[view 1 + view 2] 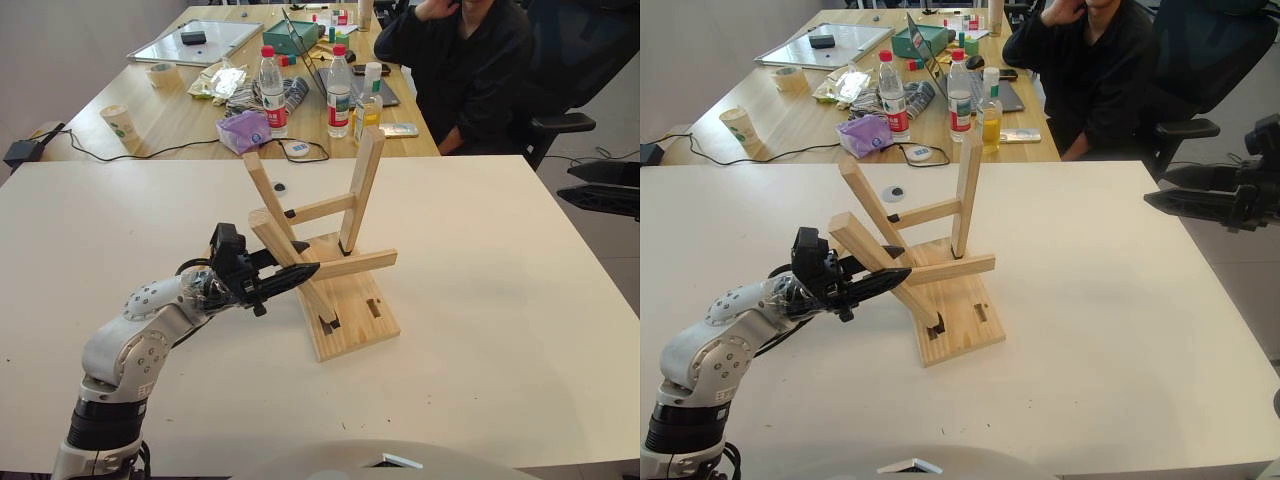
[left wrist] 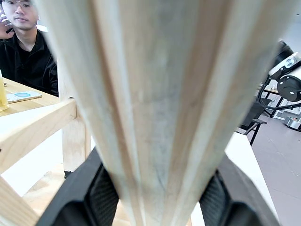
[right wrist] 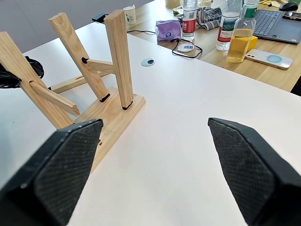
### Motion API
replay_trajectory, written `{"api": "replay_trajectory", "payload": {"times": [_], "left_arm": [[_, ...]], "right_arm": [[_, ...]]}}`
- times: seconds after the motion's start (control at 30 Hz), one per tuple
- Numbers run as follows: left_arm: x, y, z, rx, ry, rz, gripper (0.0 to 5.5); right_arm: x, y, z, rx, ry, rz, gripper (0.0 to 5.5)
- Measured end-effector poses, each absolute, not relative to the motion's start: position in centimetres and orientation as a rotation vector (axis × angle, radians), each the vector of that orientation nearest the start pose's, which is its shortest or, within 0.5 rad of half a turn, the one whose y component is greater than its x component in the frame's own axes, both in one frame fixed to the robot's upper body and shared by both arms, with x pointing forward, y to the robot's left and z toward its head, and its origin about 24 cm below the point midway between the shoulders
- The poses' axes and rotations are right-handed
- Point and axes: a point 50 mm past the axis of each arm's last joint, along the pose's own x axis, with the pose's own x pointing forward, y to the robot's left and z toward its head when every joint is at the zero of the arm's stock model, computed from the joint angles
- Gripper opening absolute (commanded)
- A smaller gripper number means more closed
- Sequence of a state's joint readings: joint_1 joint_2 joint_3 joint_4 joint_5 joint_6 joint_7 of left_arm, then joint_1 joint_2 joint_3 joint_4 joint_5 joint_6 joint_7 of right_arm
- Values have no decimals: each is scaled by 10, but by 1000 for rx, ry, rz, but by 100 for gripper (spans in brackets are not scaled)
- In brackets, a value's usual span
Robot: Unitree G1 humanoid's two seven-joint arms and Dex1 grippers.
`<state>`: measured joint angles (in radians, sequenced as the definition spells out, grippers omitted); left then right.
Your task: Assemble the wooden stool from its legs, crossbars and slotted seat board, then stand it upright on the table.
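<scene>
Clearly, the left gripper (image 1: 303, 272) lay low over the table (image 1: 500, 300), its pads (image 2: 101, 195) clamped on either side of a slanted leg (image 1: 268, 232). That leg ran down past the fingertips to the seat board (image 1: 350, 335), which lay on the table just beyond them; whether its foot sat fully in a slot I could not tell. A crossbar (image 1: 355, 264) stuck out from the held leg on the far side of the fingers. Behind the fingertips two more legs rose from the board, one leaning (image 1: 266, 190) and one nearly upright (image 1: 362, 185), joined by a second crossbar (image 1: 322, 209). Well away from the stool, the right gripper (image 1: 1155, 186) hung off the table's right edge, its fingers (image 3: 70, 160) wide apart and holding nothing, tips towards the stool.
</scene>
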<state>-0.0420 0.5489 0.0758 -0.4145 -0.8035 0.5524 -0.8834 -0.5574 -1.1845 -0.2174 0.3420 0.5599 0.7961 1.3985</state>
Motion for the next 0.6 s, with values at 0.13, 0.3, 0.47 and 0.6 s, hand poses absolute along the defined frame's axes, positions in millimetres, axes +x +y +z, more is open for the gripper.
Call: {"api": "replay_trajectory", "payload": {"times": [0.13,0.3,0.47,0.6], "left_arm": [[219,169,132,-201,49,-1154,206],[218,172,131,-195,47,-1161,205],[218,176,133,-173,57,-1169,204],[218,177,134,-165,59,-1173,204]], "right_arm": [[259,-340,245,-27,384,841,412],[259,-340,245,-28,384,837,412],[257,-340,246,-35,375,836,412],[254,-341,240,-18,381,836,412]]}}
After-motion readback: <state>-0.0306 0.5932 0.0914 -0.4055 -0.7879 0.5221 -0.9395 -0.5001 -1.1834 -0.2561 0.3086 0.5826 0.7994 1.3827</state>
